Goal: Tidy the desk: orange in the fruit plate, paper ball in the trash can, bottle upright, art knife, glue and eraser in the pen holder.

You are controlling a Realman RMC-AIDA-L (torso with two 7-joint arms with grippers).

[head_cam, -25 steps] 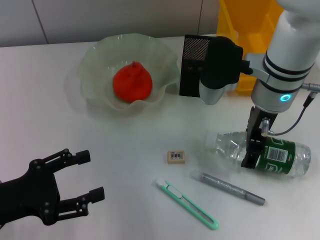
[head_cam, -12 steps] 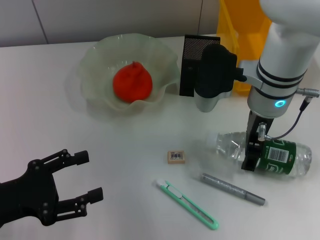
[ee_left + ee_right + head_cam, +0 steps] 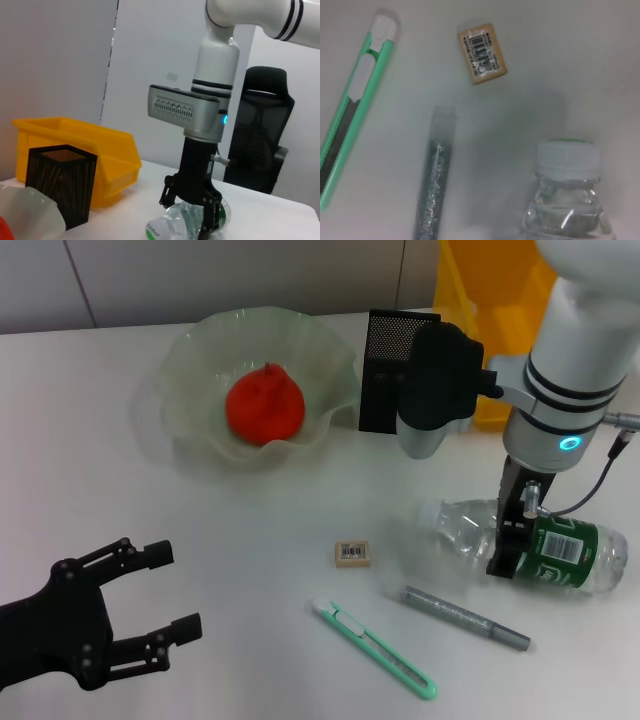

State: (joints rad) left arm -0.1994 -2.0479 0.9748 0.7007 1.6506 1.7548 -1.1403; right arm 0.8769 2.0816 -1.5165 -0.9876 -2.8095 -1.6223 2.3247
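A clear bottle (image 3: 570, 552) with a green label lies on its side at the right of the white table; its white cap shows in the right wrist view (image 3: 568, 157). My right gripper (image 3: 510, 540) comes down from above and is shut on the bottle's middle, also seen in the left wrist view (image 3: 189, 210). The orange (image 3: 264, 405) sits in the glass fruit plate (image 3: 200, 350). The eraser (image 3: 351, 553), green art knife (image 3: 373, 648) and grey glue stick (image 3: 465, 617) lie flat on the table. The black mesh pen holder (image 3: 385, 370) stands behind. My left gripper (image 3: 150, 605) is open and empty at the front left. No paper ball is in view.
A yellow bin (image 3: 490, 300) stands at the back right behind the pen holder. The eraser (image 3: 482, 52), knife (image 3: 355, 105) and glue stick (image 3: 434, 195) lie close to the bottle's cap end. An office chair (image 3: 262, 140) stands beyond the table.
My right gripper and the bottle have shifted slightly, the bottle's neck end moving a little right and farther back. My left gripper has stayed in place.
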